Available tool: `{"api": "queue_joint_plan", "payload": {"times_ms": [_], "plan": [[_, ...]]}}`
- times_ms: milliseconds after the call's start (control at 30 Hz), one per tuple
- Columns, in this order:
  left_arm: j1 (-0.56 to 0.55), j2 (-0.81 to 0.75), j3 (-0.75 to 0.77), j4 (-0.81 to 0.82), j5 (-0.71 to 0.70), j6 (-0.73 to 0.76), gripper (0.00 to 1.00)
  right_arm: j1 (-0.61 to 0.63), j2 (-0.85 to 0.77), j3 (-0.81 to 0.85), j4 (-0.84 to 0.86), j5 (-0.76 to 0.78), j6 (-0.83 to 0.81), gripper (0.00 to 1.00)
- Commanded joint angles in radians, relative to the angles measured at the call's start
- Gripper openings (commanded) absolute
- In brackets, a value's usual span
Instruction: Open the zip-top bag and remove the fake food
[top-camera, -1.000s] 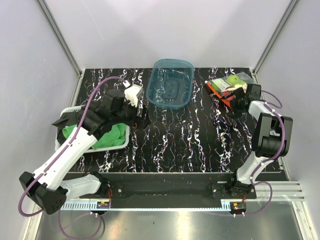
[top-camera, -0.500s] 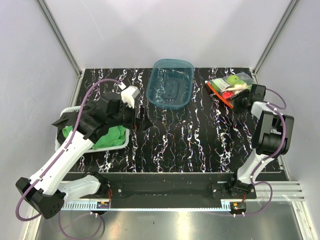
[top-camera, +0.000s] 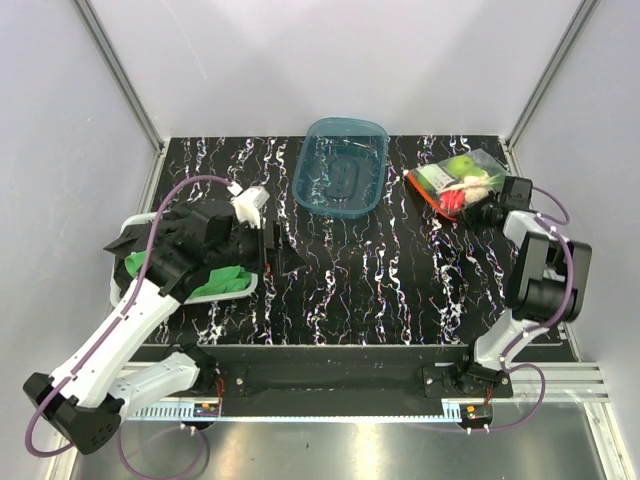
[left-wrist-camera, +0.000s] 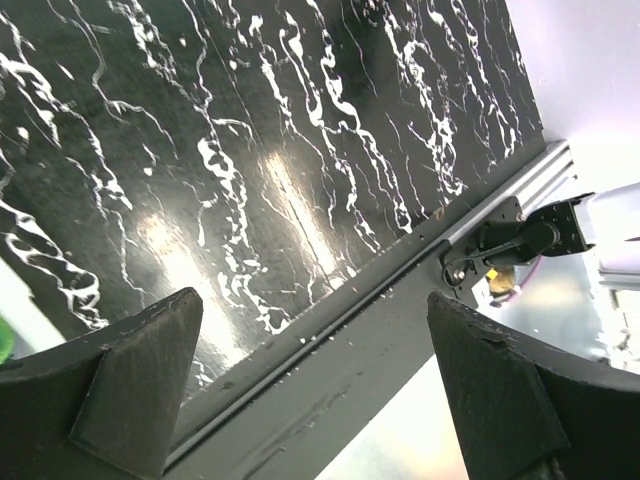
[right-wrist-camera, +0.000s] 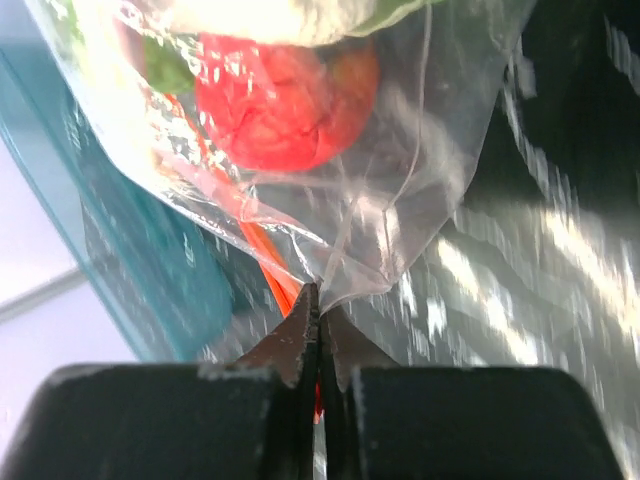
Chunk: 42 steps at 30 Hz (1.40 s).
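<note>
While right gripper (right-wrist-camera: 318, 302) pinches the zip-top bag (right-wrist-camera: 425, 160) beside its zip strip (right-wrist-camera: 266, 246), bring wide-open left gripper (left-wrist-camera: 312, 305) across for the opposite lip.

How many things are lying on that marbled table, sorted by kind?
zip-top bag: 1
teal tub: 1
white tray: 1
green cloth: 1
black cloth: 1
Total: 5, with the fake food inside the bag too bunched to count separately.
</note>
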Motion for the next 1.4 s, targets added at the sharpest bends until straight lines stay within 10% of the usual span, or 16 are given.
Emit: {"api": "queue_joint_plan", "payload": {"times_ms": [0, 333, 633, 833, 1000, 1367], "plan": [[-0.002, 0.048, 0.008, 0.075, 0.064, -0.032, 0.96, 0.003, -0.224, -0.077, -0.237, -0.104, -0.035, 0.00], [-0.002, 0.299, 0.117, 0.113, 0.159, -0.104, 0.95, 0.056, -0.507, -0.117, -0.860, -0.155, -0.284, 0.00], [-0.002, 0.222, 0.014, 0.258, 0.167, -0.158, 0.93, 0.244, -0.754, -0.276, -0.943, -0.351, -0.269, 0.00], [-0.157, 0.022, -0.112, 0.417, 0.043, 0.089, 0.92, 0.265, -0.782, -0.159, -1.006, -0.394, -0.236, 0.00], [-0.487, 0.046, -0.098, 0.443, -0.395, 0.431, 0.91, 0.265, -0.748, -0.048, -1.017, -0.446, -0.181, 0.00], [-0.530, 0.298, 0.000, 0.552, -0.410, 0.778, 0.79, 0.265, -0.703, 0.036, -1.020, -0.532, -0.118, 0.00]]}}
